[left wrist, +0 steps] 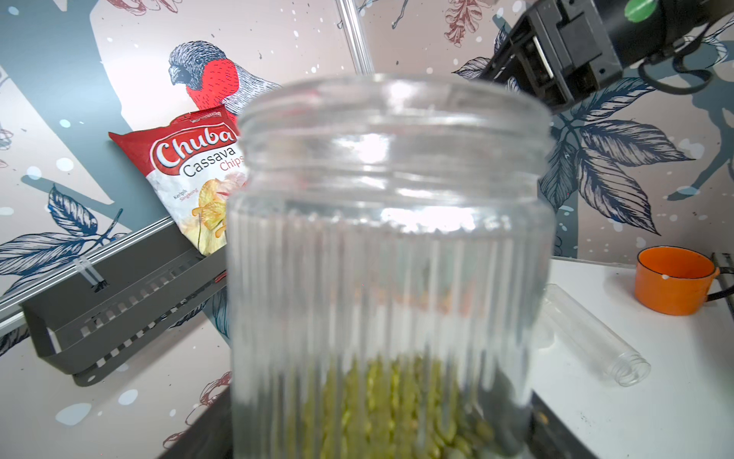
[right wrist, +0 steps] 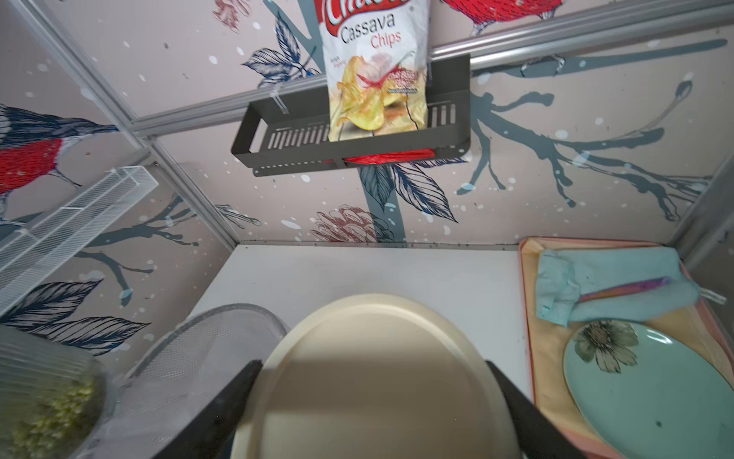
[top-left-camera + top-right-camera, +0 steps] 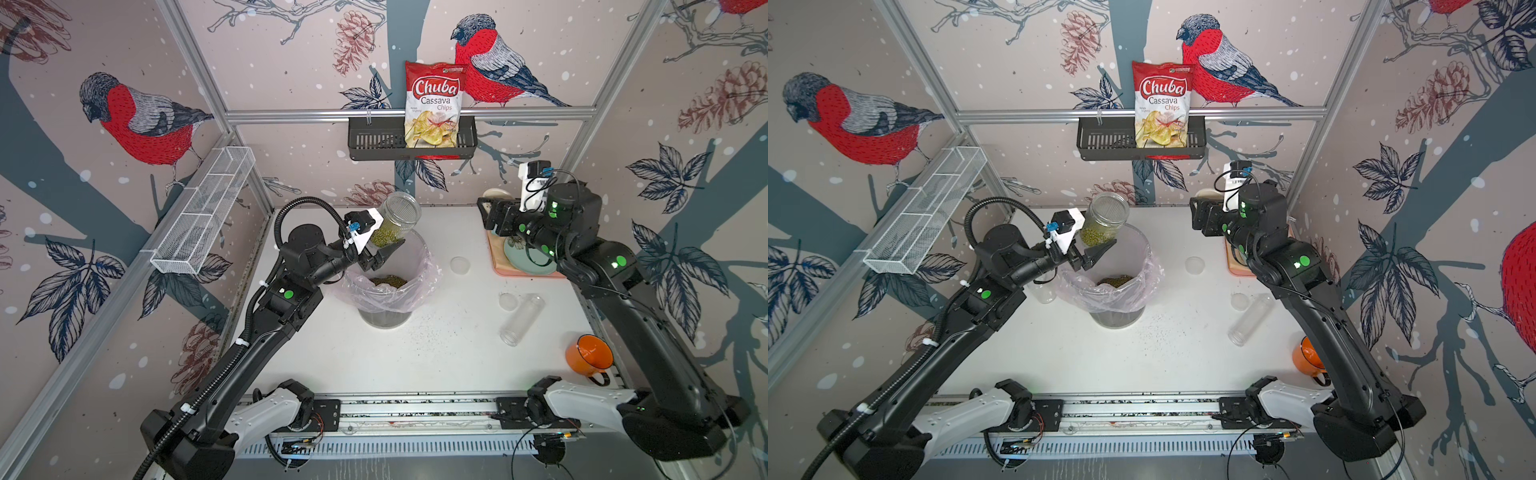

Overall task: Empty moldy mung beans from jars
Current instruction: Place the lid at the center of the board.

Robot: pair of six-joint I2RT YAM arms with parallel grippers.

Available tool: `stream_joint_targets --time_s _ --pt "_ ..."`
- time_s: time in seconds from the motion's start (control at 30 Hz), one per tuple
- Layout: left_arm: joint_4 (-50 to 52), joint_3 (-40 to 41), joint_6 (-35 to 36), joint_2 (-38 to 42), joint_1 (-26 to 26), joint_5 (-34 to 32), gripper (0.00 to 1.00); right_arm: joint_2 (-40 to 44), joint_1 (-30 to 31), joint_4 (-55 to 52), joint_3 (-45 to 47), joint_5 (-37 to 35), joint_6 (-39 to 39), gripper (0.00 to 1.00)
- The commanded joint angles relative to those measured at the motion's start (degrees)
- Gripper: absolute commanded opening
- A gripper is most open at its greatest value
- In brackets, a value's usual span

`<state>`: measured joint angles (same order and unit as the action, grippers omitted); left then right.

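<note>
The left end effector [image 3: 384,244] is pinching a clear ribbed jar [image 3: 398,220] and holding it tilted in the air above a bin [image 3: 384,318] lined with pink plastic. The jar's threaded mouth is standing open, with no lid on it. Olive-green mung beans [image 3: 384,237] are sitting in the jar's lower end, closest to the fingers. More beans are lying inside the bin, and scattered specks are dotting the white surface [image 3: 415,365] in front of it.

The right end effector [image 2: 371,409] is clamping a round cream lid [image 2: 377,337] between its fingers, hanging over the back right of the surface beside a tray [image 2: 528,318] carrying a pale green plate [image 2: 651,397].

An empty clear tube jar [image 3: 521,318] is lying on its side near an orange mug [image 3: 589,354]. In a top view, a shorter clear jar [image 3: 1045,291] is standing just beside the bin, partly hidden by the left arm.
</note>
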<state>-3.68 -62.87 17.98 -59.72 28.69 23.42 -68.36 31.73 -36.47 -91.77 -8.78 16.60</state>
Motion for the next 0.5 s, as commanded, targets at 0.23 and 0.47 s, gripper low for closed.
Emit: stream_joint_targets --time_s 0.23,0.47 --pt "-6.65 0.03 0.56 0.67 -0.05 -2.41 0.00 2.48 -0.08 5.57 13.67 -7.50 2.41 0.67" --pt "-6.51 0.21 1.07 1.06 -0.05 -3.59 0.00 2.64 -0.17 5.43 14.46 -8.68 1.87 0.66"
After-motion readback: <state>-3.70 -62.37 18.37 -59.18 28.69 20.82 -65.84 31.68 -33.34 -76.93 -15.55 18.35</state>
